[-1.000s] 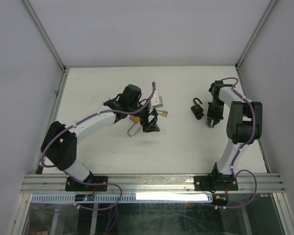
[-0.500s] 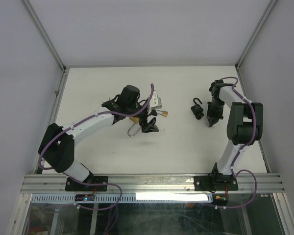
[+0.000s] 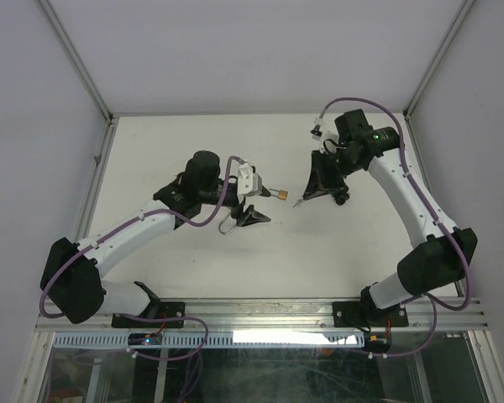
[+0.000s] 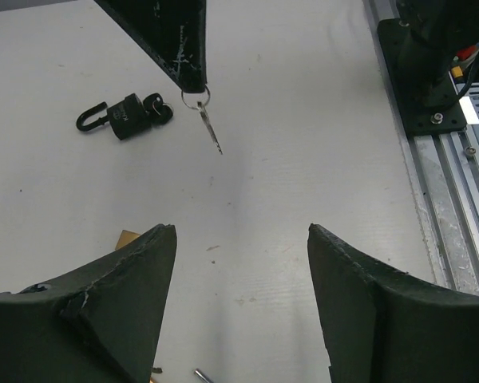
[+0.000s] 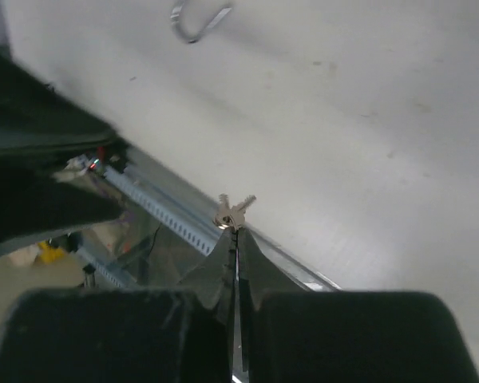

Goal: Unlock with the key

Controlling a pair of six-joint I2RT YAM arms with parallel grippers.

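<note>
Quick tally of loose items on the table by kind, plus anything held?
Padlocks: 2, the black padlock and the brass padlock
Key bunch: 1
Silver metal loop: 1
Total: 4

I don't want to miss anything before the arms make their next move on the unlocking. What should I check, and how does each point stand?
1. Keys gripped: right gripper is shut on the ring of small silver keys: ok.
2. Keys clear of the white table, hanging below the right gripper: ok.
3. Lock steadied: black padlock lies loose on the table, neither gripper touching it: not ok.
4. Left gripper free to hold the lock: open and empty: ok.
5. Keyhole facing the keys: keyhole not visible: cannot tell.
</note>
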